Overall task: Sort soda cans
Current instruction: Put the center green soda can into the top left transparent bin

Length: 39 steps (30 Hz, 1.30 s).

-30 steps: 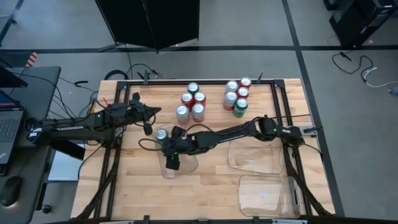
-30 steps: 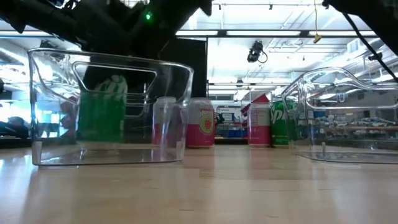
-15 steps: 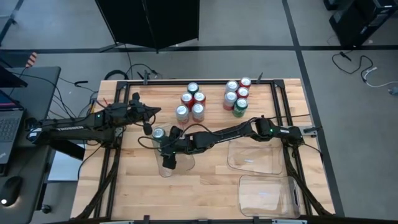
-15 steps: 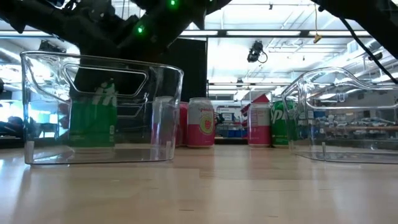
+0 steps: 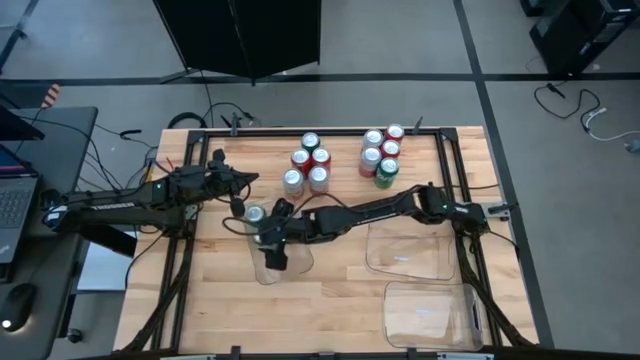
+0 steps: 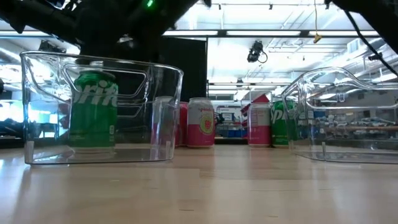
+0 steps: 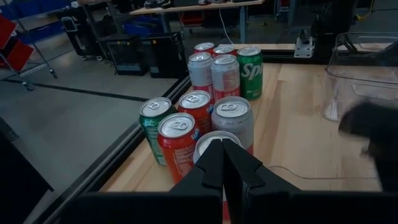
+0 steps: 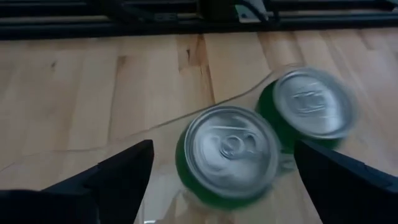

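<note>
Tabletop: R gripper (image 8: 217, 180) wide open over green can (image 8: 227, 155).

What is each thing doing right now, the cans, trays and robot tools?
Right tool, open, over the green can.
Green can, upright in the left tray, not held.
Left tray, holds that can and another green one.
Other two trays, no cans inside.
Remaining cans, upright in two groups, unsorted.
Left tool, shut, holding nothing, near those groups.
</note>
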Motion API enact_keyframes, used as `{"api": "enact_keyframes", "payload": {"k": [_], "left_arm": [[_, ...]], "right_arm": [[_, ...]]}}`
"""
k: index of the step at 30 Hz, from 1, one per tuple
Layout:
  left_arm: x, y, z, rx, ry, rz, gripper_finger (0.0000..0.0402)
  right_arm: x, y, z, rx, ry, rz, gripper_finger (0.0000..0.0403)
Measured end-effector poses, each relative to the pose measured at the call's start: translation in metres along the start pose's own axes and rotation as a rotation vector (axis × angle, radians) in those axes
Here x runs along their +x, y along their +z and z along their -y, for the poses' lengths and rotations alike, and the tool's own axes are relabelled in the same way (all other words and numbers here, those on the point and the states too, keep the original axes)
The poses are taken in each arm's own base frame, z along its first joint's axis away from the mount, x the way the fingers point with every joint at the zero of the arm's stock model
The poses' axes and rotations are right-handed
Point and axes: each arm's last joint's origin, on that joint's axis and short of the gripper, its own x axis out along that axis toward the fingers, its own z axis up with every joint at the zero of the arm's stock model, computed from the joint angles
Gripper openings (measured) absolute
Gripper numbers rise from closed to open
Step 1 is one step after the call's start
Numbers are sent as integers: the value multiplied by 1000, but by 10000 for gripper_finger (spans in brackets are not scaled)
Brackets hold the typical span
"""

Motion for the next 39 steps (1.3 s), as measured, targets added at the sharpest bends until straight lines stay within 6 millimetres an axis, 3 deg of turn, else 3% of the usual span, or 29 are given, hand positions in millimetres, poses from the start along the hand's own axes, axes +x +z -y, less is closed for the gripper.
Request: {"api": "enact_keyframes", "payload": {"k": [4, 7, 13, 17, 19, 35, 39], "left_arm": [[0, 0, 0, 0, 0, 0, 2], [0, 0, 0, 0, 0, 0, 2], [0, 0, 0, 0, 0, 0, 3], [0, 0, 0, 0, 0, 0, 3], [0, 0, 0, 0, 0, 0, 3], [0, -2, 0, -3, -1, -16, 3], [0, -3, 0, -2, -1, -30, 3]], "right_arm": [[-25, 8, 4, -3, -5, -40, 364], [-26, 3, 7, 3, 1, -102, 327], [2, -20, 16, 29, 100, -241, 170], [7, -19, 18, 15, 112, -219, 44], [11, -20, 18, -2, 122, -176, 13], [17, -16, 21, 4, 183, -101, 30], [-7, -10, 26, -20, 135, -147, 63]]}}
